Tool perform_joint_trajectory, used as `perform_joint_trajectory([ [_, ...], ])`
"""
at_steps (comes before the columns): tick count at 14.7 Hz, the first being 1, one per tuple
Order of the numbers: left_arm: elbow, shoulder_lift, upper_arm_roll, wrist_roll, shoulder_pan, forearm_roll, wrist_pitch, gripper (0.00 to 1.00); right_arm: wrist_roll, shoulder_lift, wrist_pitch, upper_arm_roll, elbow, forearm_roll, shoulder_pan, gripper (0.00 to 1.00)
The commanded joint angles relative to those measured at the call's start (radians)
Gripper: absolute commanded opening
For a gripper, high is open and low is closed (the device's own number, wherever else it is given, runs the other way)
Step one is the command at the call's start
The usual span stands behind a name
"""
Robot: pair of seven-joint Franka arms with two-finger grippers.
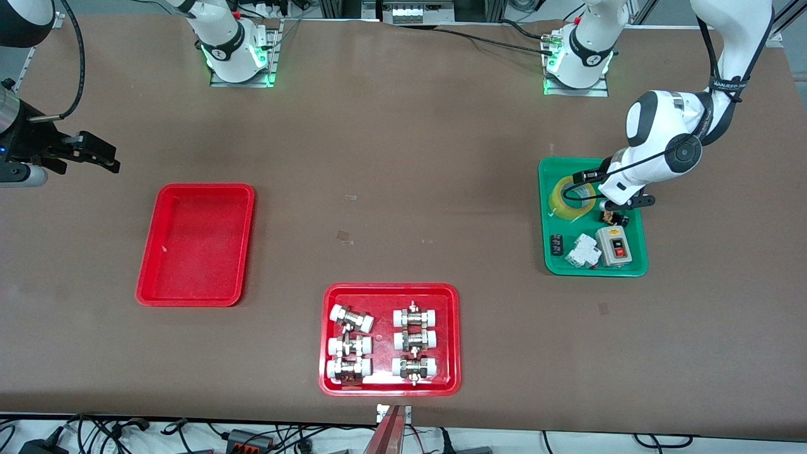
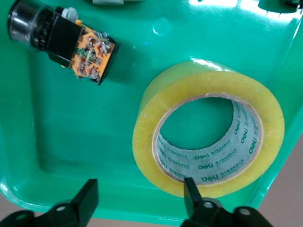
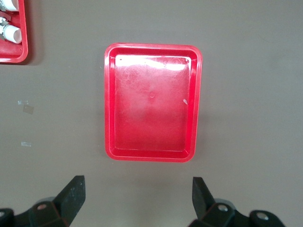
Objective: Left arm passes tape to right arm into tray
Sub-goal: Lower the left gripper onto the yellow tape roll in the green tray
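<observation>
The tape (image 1: 558,200), a yellowish roll with a wide hollow core, lies flat in the green tray (image 1: 596,272) at the left arm's end of the table. My left gripper (image 1: 597,197) is low over it, open and empty. In the left wrist view one fingertip (image 2: 189,188) overlaps the wall of the tape (image 2: 156,109) and the other hangs over the green tray's wall; the left gripper (image 2: 139,194) holds nothing. The tray (image 1: 195,246), plain red and empty, lies toward the right arm's end. My right gripper (image 1: 116,159) waits open beside it, above the table. In the right wrist view the tray (image 3: 151,113) lies ahead of the right gripper (image 3: 139,189).
The green tray (image 2: 71,132) also holds a grey switch box (image 1: 615,244), a white breaker (image 1: 583,251), a small black part (image 1: 556,244) and a black-and-orange part (image 2: 71,45). A red tray with white-capped metal fittings (image 1: 391,289) lies near the front camera's edge.
</observation>
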Motion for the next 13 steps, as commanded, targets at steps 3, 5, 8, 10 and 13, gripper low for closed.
perform_joint_trajectory([
  [3,0.070,0.075,0.003,-0.019,0.003,-0.004,0.002,0.71,-0.014,-0.002,-0.006,0.012,0.006,-0.004,-0.020,1.00],
  [5,0.090,0.095,0.003,-0.019,0.003,-0.004,0.002,0.71,-0.014,-0.002,-0.007,0.012,0.006,-0.002,-0.020,1.00],
  [8,0.093,0.100,0.004,-0.018,0.004,-0.004,0.002,0.74,-0.014,-0.002,-0.007,0.012,0.006,-0.002,-0.020,1.00],
  [10,0.093,0.108,0.006,-0.010,0.006,-0.002,0.005,0.71,-0.014,-0.002,-0.007,0.012,0.006,-0.002,-0.020,1.00],
  [13,0.105,0.109,0.006,-0.004,0.010,-0.001,0.002,0.29,-0.014,-0.002,-0.007,0.012,0.006,-0.002,-0.020,1.00],
])
